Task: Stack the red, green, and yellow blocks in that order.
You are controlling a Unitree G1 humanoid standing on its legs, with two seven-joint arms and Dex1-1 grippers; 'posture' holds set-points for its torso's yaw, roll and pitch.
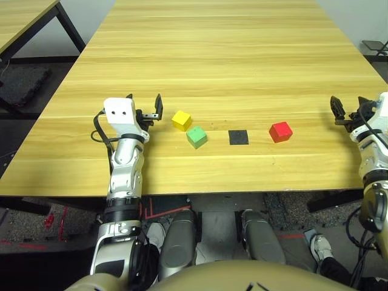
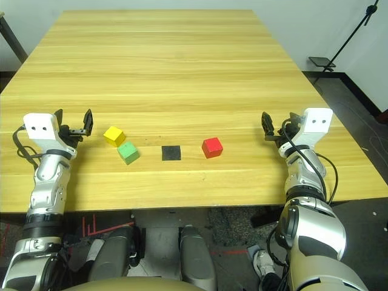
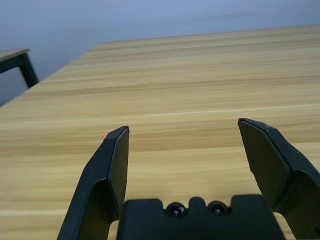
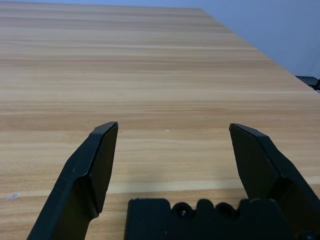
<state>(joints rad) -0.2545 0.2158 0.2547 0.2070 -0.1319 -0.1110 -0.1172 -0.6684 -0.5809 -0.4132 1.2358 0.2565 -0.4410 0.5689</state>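
Observation:
Three cubes lie near the table's front edge. The yellow block (image 1: 181, 120) is leftmost, with the green block (image 1: 196, 137) just in front of it and to its right, corners nearly touching. The red block (image 1: 280, 131) sits apart to the right. My left gripper (image 1: 144, 107) hovers open just left of the yellow block, nothing between its fingers (image 3: 112, 165). My right gripper (image 2: 278, 124) stands open well to the right of the red block, also empty, its fingers (image 4: 100, 160) spread wide over bare wood.
A flat black square patch (image 1: 238, 137) lies on the wooden table (image 1: 230, 54) between the green and red blocks. Another table (image 1: 24, 18) stands at the far left. A dark stand (image 2: 339, 51) rises beyond the table's right side.

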